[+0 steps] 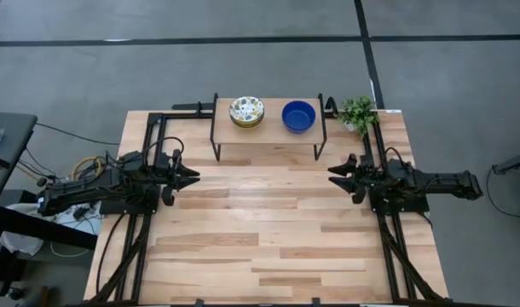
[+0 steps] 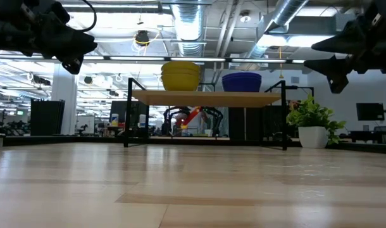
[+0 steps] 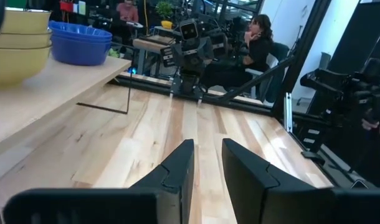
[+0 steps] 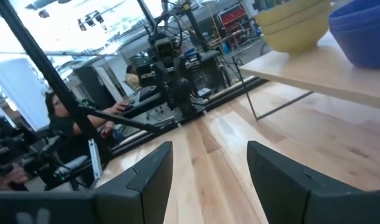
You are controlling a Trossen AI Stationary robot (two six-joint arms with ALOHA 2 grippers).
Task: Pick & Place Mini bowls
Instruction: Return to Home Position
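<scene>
The mini bowls stand in two stacks on a small raised wooden shelf (image 1: pixel 268 128) at the table's far middle. One stack (image 1: pixel 247 112) is white with a green-yellow pattern inside and yellow outside (image 2: pixel 181 75); the other (image 1: pixel 298 116) is glossy blue (image 2: pixel 242 82). Each stack rests by its bottom bowl's base on the shelf top. My left gripper (image 1: pixel 194 176) hovers at the table's left, pointing level toward the middle, fingers a little apart (image 3: pixel 205 168) with nothing between them. My right gripper (image 1: pixel 332 175) mirrors it at the right, half open (image 4: pixel 209 168) and empty.
A small green plant (image 1: pixel 357 112) in a white pot (image 2: pixel 313 136) stands right of the shelf at the far right corner. Black frame rails (image 1: pixel 149 136) run along the table's left, right and far sides. Bare wooden table (image 1: pixel 268 230) lies between the arms. People sit beyond the table (image 3: pixel 258 43).
</scene>
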